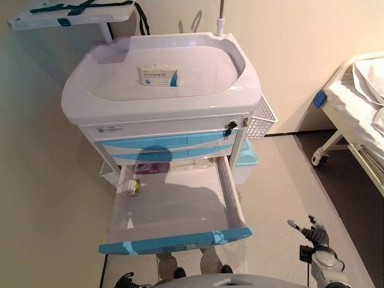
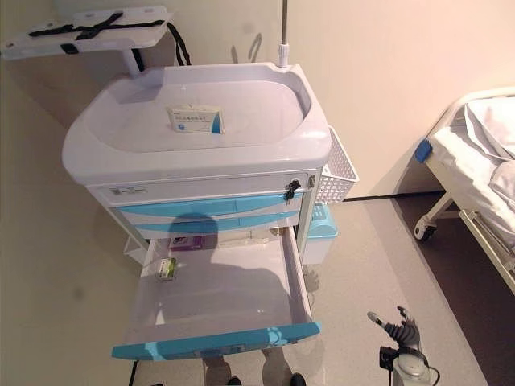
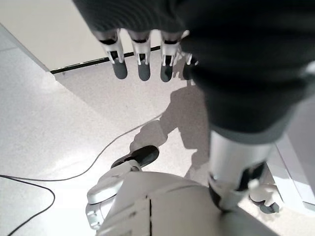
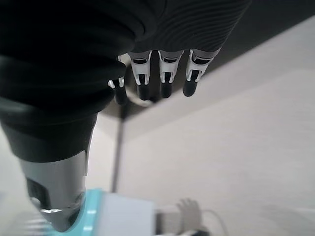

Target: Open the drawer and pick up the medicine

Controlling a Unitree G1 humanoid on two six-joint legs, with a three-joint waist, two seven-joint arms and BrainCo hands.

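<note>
The white cart (image 1: 162,99) has blue drawer fronts, and its lowest drawer (image 1: 174,239) is pulled fully out. A small green-and-white medicine box (image 1: 133,187) lies inside by the drawer's left wall, and a purple pack (image 1: 147,168) lies at the back. A white-and-blue box (image 1: 158,76) rests on the cart top. My right hand (image 1: 312,231) hangs low to the right of the drawer, open and holding nothing. My left hand (image 3: 142,59) shows in its wrist view over the floor, fingers straight and empty. Neither hand touches the cart.
A white wire basket (image 1: 262,119) and a pale blue bin (image 1: 246,161) hang on the cart's right side. A hospital bed (image 1: 360,102) on castors stands at the far right. A side shelf (image 1: 72,13) with dark straps juts out at the upper left.
</note>
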